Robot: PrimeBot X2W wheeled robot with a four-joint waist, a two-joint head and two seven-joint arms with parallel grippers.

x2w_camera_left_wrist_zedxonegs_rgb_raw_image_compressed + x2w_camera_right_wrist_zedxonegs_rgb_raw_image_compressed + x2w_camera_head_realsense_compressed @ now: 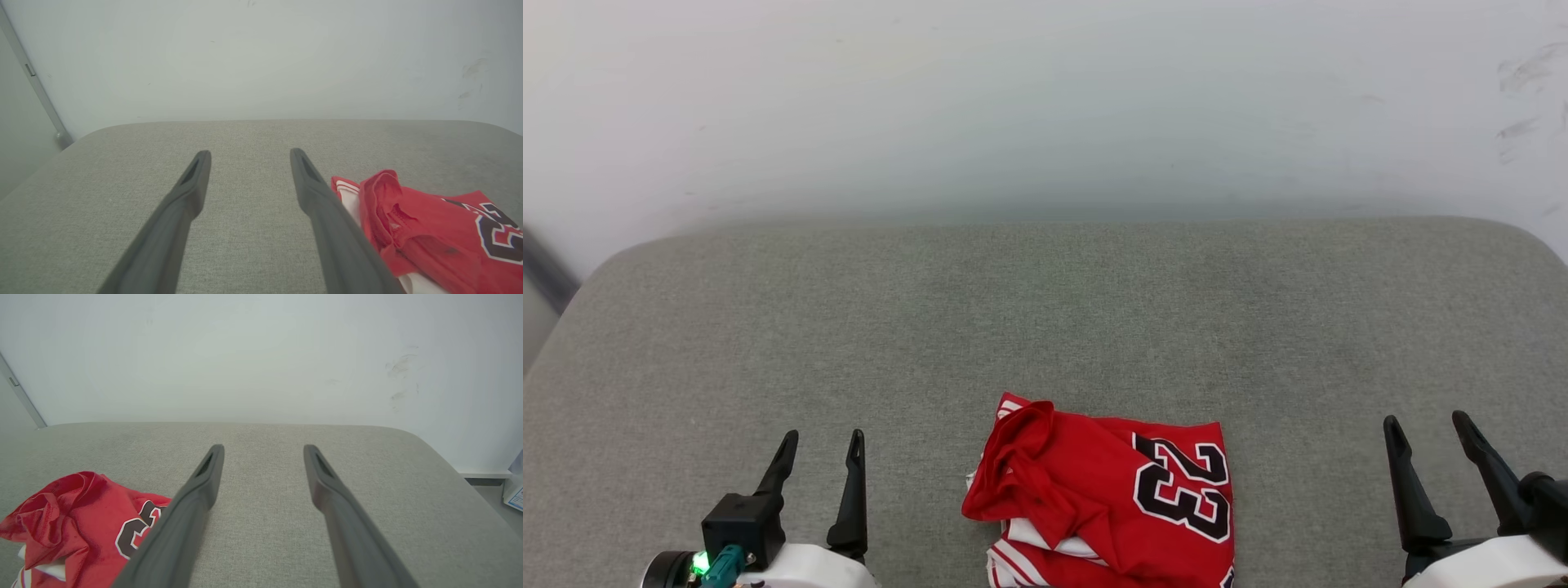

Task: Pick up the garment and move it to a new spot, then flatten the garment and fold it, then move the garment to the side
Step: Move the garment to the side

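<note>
- A grey woven padded surface (1045, 310) is spread beneath the dark two-fingered left pincer (823, 437) and right pincer (1425, 420); no obstacle is seen.
- The crumpled red jersey garment (1094, 498) is laid between them, nearer the left.
- Both pincers are held released, empty.
- One loose layer alone may be pinched, leaving the rest dragged.

Red jersey garment (1111, 498) crumpled, "23" print up, white sleeve showing, near front edge.

Head overhead, wrists low (shared garment (1107, 498))
</note>
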